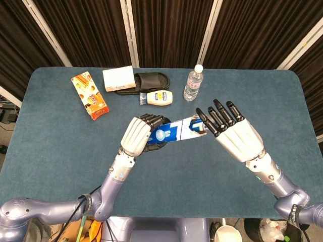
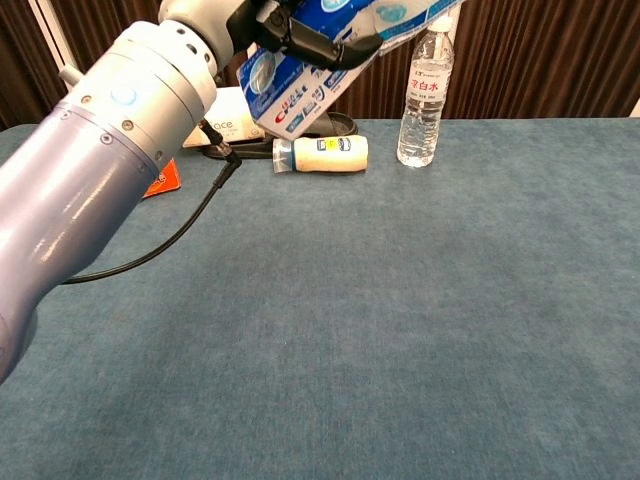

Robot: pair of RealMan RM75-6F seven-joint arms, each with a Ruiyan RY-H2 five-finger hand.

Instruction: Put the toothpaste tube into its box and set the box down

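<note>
My left hand (image 1: 138, 136) grips the blue and white toothpaste box (image 1: 175, 131) by its left end and holds it above the table, its long side running to the right. The chest view shows the same box (image 2: 296, 88) tilted at the top of the frame, with the left hand's fingers (image 2: 318, 42) wrapped around it. No toothpaste tube shows apart from the box; whether it is inside is hidden. My right hand (image 1: 235, 135) hangs just right of the box's right end with its fingers close to that end. It does not appear in the chest view.
Along the far side of the blue table (image 1: 55, 146) lie an orange snack packet (image 1: 90, 95), a white carton (image 1: 118, 78), a black slipper (image 1: 150, 80) and a small yellow bottle on its side (image 1: 157, 97). A water bottle (image 1: 193, 83) stands upright near them.
</note>
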